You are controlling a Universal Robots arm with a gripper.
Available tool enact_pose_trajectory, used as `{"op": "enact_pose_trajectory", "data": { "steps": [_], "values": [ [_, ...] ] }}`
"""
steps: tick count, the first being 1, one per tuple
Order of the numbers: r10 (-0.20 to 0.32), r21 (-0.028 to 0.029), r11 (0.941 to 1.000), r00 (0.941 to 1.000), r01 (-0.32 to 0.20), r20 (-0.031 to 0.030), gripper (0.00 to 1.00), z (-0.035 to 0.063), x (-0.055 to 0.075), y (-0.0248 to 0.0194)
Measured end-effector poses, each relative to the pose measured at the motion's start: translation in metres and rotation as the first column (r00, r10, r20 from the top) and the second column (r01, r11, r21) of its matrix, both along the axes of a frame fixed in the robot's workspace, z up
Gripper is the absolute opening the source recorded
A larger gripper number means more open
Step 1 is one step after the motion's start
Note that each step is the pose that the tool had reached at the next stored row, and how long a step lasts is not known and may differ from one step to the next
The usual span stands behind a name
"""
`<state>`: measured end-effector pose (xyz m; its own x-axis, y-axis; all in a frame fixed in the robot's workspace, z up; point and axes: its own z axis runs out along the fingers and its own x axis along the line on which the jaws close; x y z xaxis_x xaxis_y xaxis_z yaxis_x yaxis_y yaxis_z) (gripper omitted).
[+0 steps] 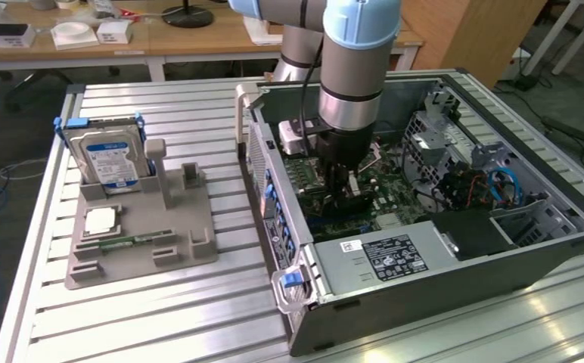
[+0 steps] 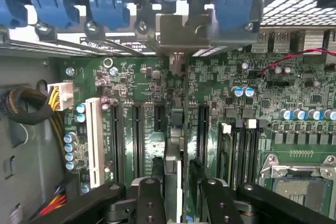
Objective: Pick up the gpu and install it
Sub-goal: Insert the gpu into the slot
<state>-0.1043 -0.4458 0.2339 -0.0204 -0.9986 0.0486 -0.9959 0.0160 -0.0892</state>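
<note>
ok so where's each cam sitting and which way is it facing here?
Exterior view: off the arm, raised, looking down on the slatted table and the open computer case; the arm reaches into the case.
Wrist view: on the wrist, looking along the gripper at the motherboard; the gpu stands edge-on at a slot between the fingers.
Shared: the motherboard, the gripper and the case's blue latches.

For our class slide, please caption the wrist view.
The hand holds the gpu edge-on over the motherboard.
</note>
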Motion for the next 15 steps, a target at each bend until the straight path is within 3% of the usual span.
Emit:
{"op": "enact_pose_trajectory", "data": {
  "steps": [15],
  "values": [
    [0.0, 0.0001, 1.0, 1.0, 0.0, 0.001, 0.33, 0.0224, 0.0, 0.0004]
  ]
}}
